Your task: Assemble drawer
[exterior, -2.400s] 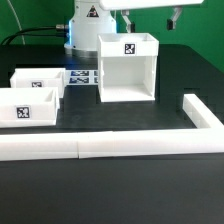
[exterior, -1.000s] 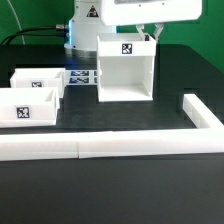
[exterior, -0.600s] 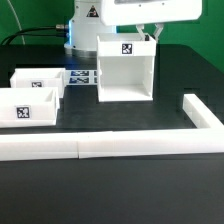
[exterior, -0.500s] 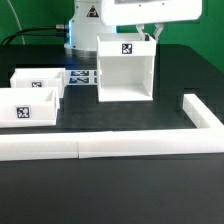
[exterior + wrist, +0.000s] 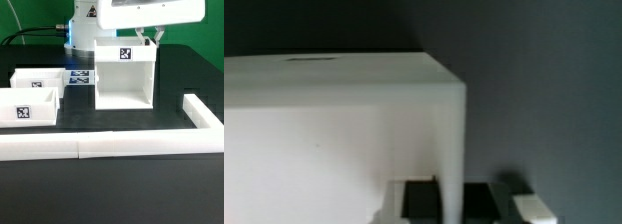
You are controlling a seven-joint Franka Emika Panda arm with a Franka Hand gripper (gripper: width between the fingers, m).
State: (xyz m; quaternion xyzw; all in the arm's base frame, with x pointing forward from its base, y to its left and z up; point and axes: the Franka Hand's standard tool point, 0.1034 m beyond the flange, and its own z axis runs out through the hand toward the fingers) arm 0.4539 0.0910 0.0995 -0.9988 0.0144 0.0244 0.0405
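The white drawer casing (image 5: 125,75) stands on the black table with its open face toward the front and a square tag on its upper front. My gripper (image 5: 152,38) is at its top corner on the exterior view's right, shut on the side wall. In the wrist view the thin wall (image 5: 452,130) runs between my dark finger pads (image 5: 420,200), with the gripper (image 5: 452,203) astride it. Two small open-top trays (image 5: 38,80) (image 5: 27,108) with tags sit on the exterior view's left.
A long low white L-shaped bar (image 5: 100,148) lies along the front and turns back on the exterior view's right (image 5: 205,115). The marker board (image 5: 82,75) lies between the trays and the casing. The robot base (image 5: 85,30) stands behind.
My gripper came down from above onto the casing's top corner and closed on its wall. The casing has since shifted slightly toward the front and the exterior view's left.
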